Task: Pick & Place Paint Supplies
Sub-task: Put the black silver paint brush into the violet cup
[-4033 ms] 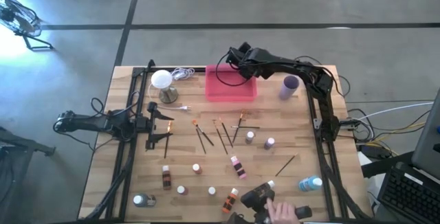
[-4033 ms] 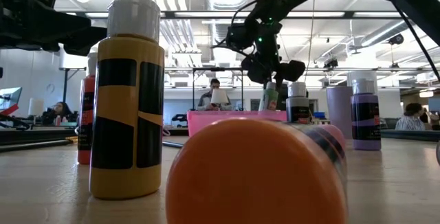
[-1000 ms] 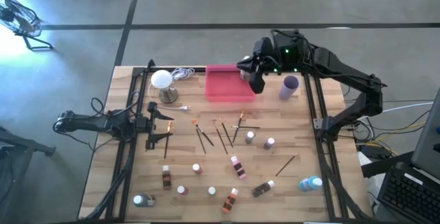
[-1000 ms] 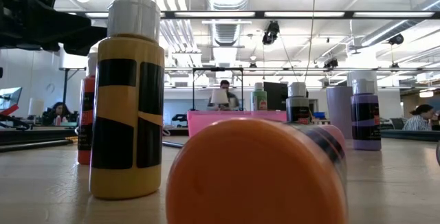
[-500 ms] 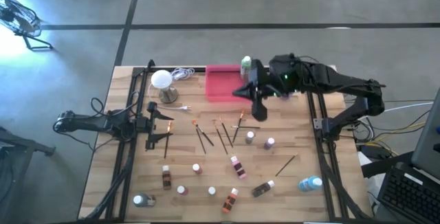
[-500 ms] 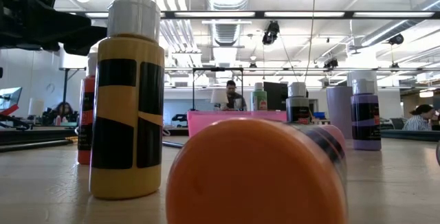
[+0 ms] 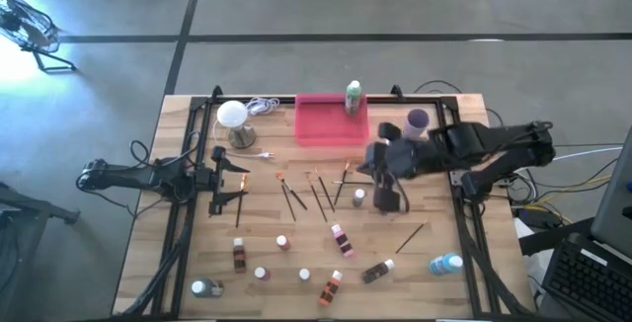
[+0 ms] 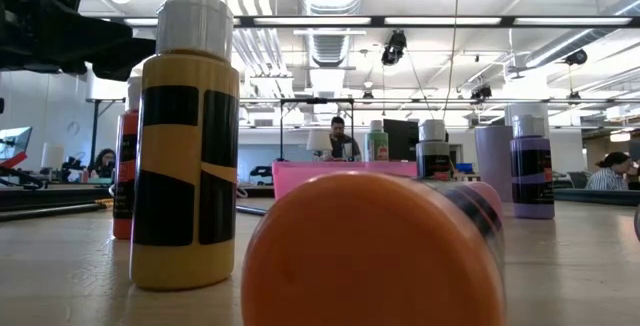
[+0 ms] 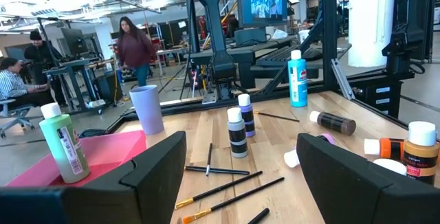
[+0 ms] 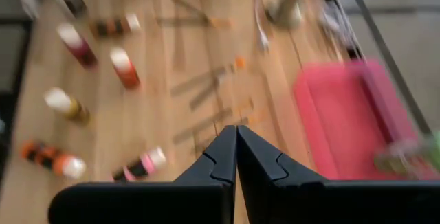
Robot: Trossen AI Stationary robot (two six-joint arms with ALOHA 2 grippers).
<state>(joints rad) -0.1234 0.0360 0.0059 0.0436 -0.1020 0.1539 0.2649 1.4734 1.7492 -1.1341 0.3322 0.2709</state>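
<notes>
Now the right gripper (image 7: 387, 200) hangs over the mid-right of the table (image 7: 444, 292), fingers pressed together with nothing between them, as its wrist view shows. Just beneath or beside it in the high view sit two small bottles, one dark (image 7: 358, 197) and one partly hidden by the gripper, so I cannot tell exact clearance. Paintbrushes (image 7: 318, 195) lie fanned out toward the table's centre, near the gripper.

One green bottle (image 7: 354, 96) stands upright in the pink tray (image 7: 321, 129), at its far right corner. A purple cup (image 7: 417, 121) stands beside the tray. Remaining supplies are scattered along the near half: pink-and-dark bottle (image 7: 342, 239), brown bottle (image 7: 377, 271), orange bottle (image 7: 330, 286), blue bottle (image 7: 445, 263).

Left gripper (image 9: 240, 176) waits at the left table edge, jaws wide apart, empty.

Judgement: between placements — one item delivered, right arm heading for the next pick. Next move calls for parting the fingers before descent, then centring over one bottle cap without knocking its neighbour or the brushes.
</notes>
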